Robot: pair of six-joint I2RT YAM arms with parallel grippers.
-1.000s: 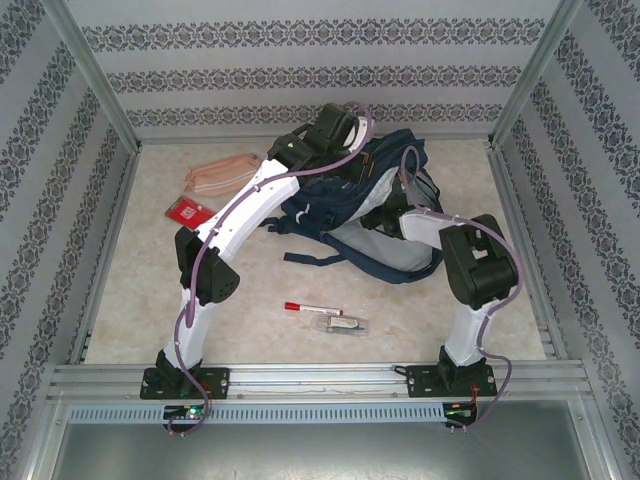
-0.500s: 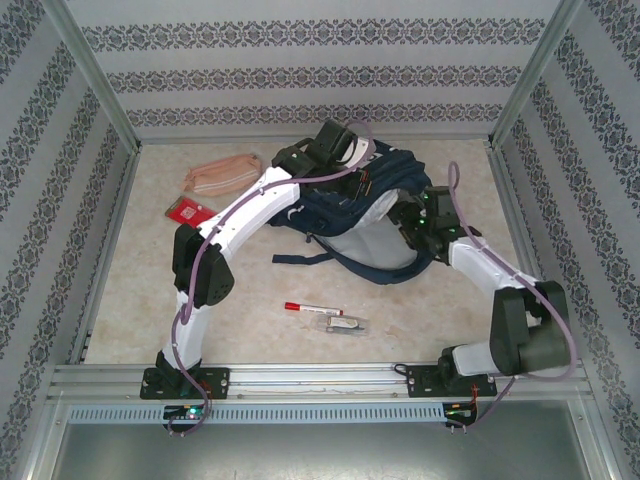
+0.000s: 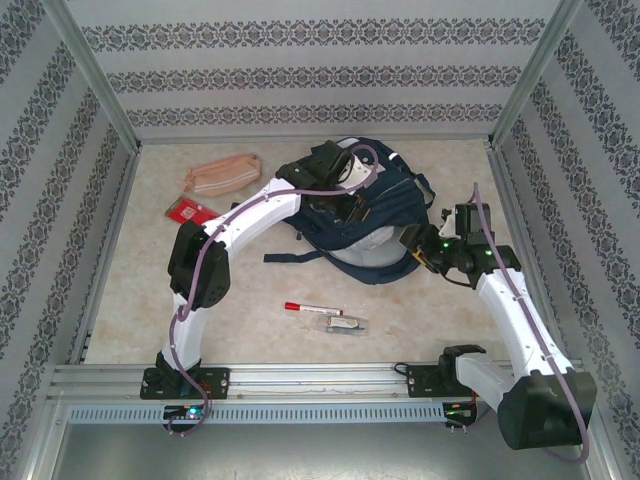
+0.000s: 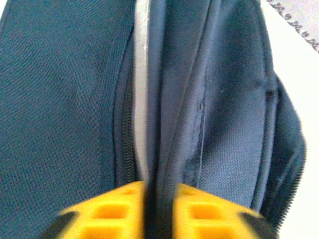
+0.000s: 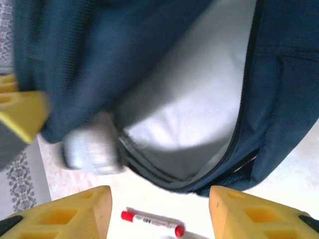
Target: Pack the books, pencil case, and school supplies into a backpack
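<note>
The left arm (image 3: 240,215) arches over backpack (image 3: 400,195), left hand (image 4: 158,194) seemingly pinching fabric; right arm (image 3: 515,305) outstretched, right hand (image 5: 159,196) spread.

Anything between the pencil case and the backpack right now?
Yes. The left arm crosses above the table between the pencil case and the backpack, with the left gripper on the backpack's fabric. No loose item lies on that stretch.
</note>
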